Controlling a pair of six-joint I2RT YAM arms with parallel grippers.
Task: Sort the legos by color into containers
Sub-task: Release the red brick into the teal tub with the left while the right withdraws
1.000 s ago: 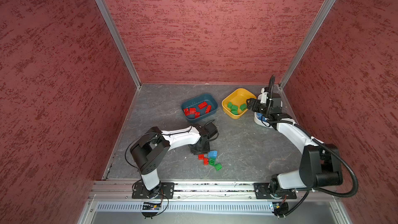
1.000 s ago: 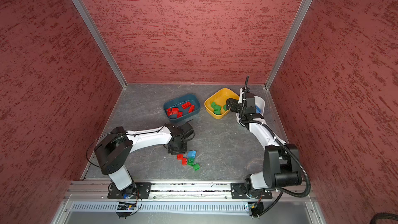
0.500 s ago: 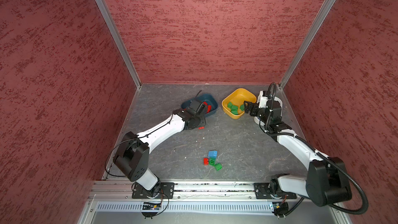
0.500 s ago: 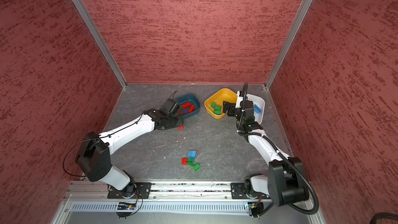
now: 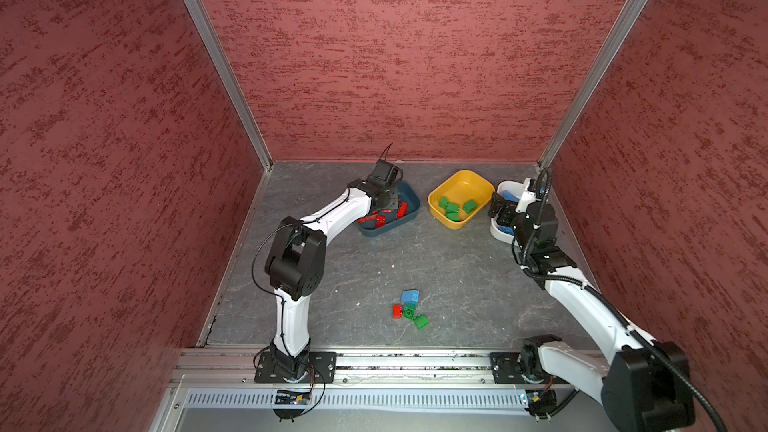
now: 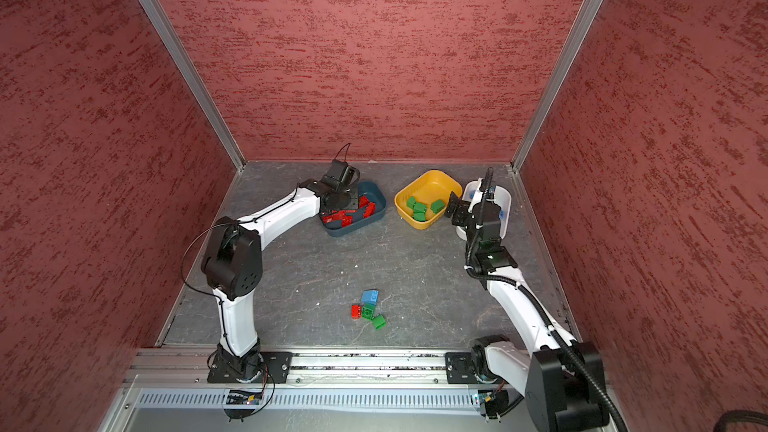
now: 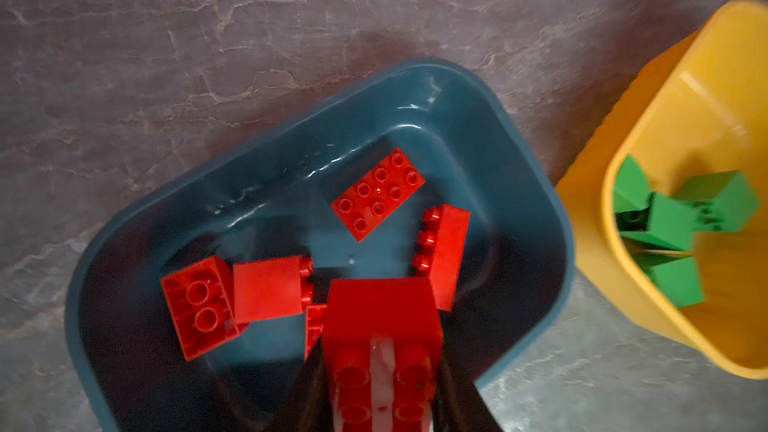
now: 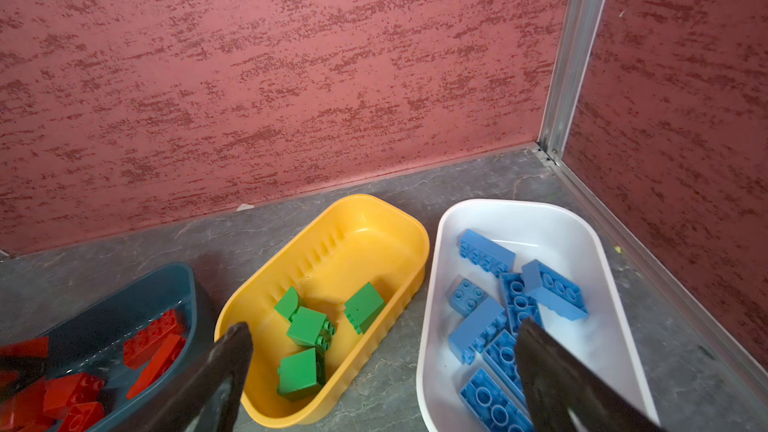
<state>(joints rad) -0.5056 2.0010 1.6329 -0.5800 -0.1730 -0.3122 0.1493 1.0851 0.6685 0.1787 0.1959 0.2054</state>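
Left claw (image 7: pixel 382 401) clamps a red studded plastic brick (image 7: pixel 380 313) over the dark teal plastic tub (image 7: pixel 540 201), likely for release among its red bricks (image 7: pixel 378 193); right claw (image 8: pixel 384 338) stands wide, empty.

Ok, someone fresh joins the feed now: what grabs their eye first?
Three tubs along the back wall, sorted by colour: red bricks in the dark teal tub, green bricks in the yellow tub, blue bricks in the white tub. The left gripper holds a red brick over the dark teal tub; the right gripper hangs open. Four loose bricks sit clustered near the front: one blue, one red, two green.
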